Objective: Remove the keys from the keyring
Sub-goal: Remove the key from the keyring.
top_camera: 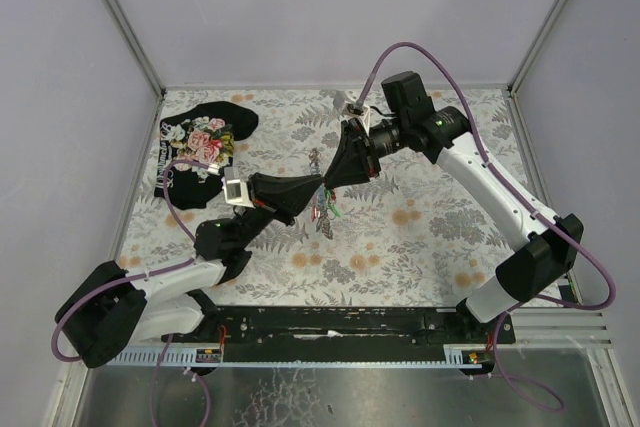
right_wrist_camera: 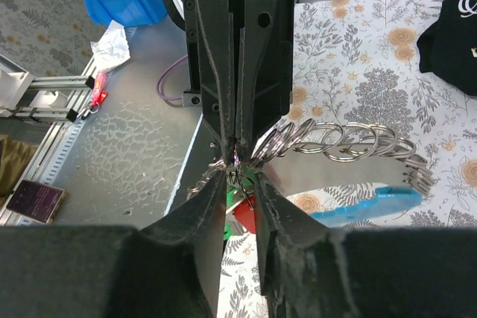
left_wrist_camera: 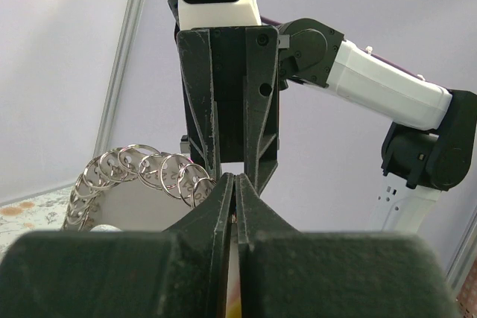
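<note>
Mid-air, the shut left end effector (left_wrist_camera: 233, 178) pinches the keyring (right_wrist_camera: 339, 143) between the right end effector's (right_wrist_camera: 238, 184) part-open jaws.

You are not getting any text here that reads clearly. White lettering is running along the left edge of the black floral cloth (top_camera: 205, 137) in the top view, but it is showing too small to make out. In the right wrist view, a scrap of white print is showing on the same cloth (right_wrist_camera: 453, 42) at the frame's right edge. It is being cut off there and stays illegible.
</note>
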You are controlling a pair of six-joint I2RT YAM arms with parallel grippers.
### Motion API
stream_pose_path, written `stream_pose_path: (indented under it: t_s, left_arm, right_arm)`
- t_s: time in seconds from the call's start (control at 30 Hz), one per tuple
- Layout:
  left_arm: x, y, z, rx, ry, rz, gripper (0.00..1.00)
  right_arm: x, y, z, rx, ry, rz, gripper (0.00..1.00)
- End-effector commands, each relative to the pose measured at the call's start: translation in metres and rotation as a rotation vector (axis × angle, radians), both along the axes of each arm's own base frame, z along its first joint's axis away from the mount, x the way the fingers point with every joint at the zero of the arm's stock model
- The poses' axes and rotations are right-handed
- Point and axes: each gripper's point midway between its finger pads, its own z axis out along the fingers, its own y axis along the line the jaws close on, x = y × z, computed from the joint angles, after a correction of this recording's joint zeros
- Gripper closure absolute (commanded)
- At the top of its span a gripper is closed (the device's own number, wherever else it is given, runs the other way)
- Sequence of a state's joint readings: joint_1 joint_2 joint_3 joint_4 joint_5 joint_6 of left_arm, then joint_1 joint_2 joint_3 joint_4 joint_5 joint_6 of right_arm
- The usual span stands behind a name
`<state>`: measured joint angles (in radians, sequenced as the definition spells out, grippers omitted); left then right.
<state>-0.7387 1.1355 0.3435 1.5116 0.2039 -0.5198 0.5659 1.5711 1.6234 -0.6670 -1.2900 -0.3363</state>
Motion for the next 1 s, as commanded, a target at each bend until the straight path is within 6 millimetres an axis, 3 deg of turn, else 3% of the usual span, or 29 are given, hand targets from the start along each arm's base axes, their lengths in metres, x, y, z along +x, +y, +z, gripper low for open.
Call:
stream_pose_path:
  t_s: [0.0,0.3,0.47,0.53,0.7,0.8,0.97]
  left_arm:
    - [-0.008,0.015,0.035,-0.105,-0.083,0.019,1.0]
    - [-0.004,0.013,0.031,-0.098,-0.064,0.023,1.0]
    - [0.0,0.016,0.025,-0.088,-0.037,0.045,1.0]
    - [0.002,0.017,0.022,-0.067,-0.024,0.053,0.88]
    - [-0.005,0.016,0.019,0.088,-0.084,0.06,0.74]
    - [-0.004,0.008,0.001,0.268,-0.088,0.055,0.68]
    - [-0.02,-0.013,-0.038,0.541,-0.154,-0.087,0.66]
  right_arm:
    - [-0.006,0.001,0.015,0.041,-0.057,0.014,0.76]
    - [-0.008,-0.002,0.015,0.033,-0.082,0.014,0.99]
    - [-0.006,-0.007,0.014,0.0,-0.14,-0.003,1.0]
    - [-0.004,-0.01,0.008,-0.033,-0.164,-0.016,1.0]
    - [0.003,-0.025,-0.014,-0.171,-0.24,-0.047,1.0]
    - [0.009,-0.039,-0.029,-0.291,-0.302,-0.06,1.0]
    - [0.017,-0.067,-0.057,-0.562,-0.451,-0.024,1.0]
